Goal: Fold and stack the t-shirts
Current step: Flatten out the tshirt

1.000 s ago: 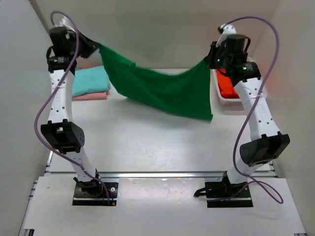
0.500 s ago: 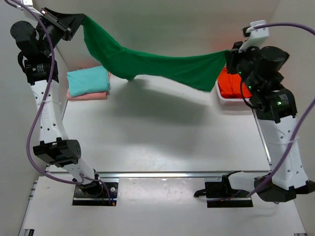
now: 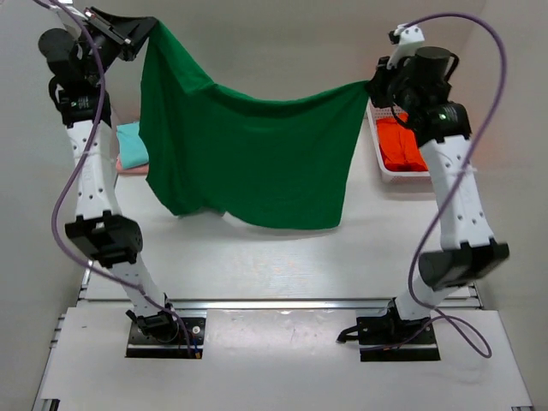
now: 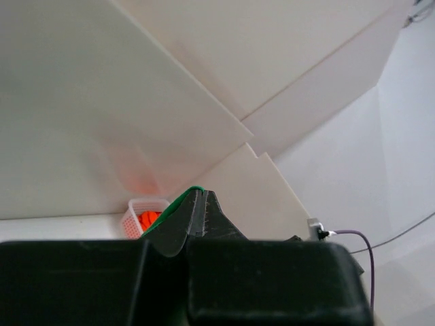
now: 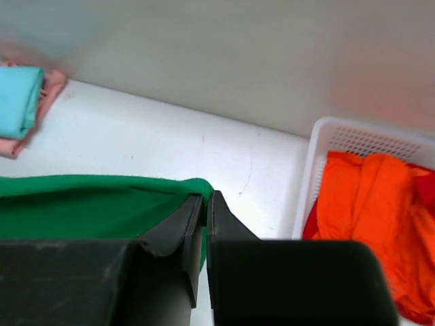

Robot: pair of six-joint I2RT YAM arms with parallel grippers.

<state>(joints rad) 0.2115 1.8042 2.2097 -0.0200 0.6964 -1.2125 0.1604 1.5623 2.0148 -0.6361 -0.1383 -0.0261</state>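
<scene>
You had the dark green soft t-shirt (image 3: 248,163) hanging like a curtain between the two arms, spread over the white counter (image 3: 282,257); whether its hem touched the surface, I couldn't tell. Your left jaws were pinched shut on one top corner, high at the back, and your right jaws were clamped on the other, just beside the white plastic lattice basket (image 3: 402,175) holding the orange-red shirt (image 3: 399,141). The folded teal shirt (image 3: 130,144) sat on the pale pink one (image 3: 122,166), partly hidden behind the cloth. The dangers, as I judged them: the left edge hung bunched, so laying it down could trap a crease. Each pinch looked thin and could slip under tension, and a swinging hem could drag that stack.
</scene>
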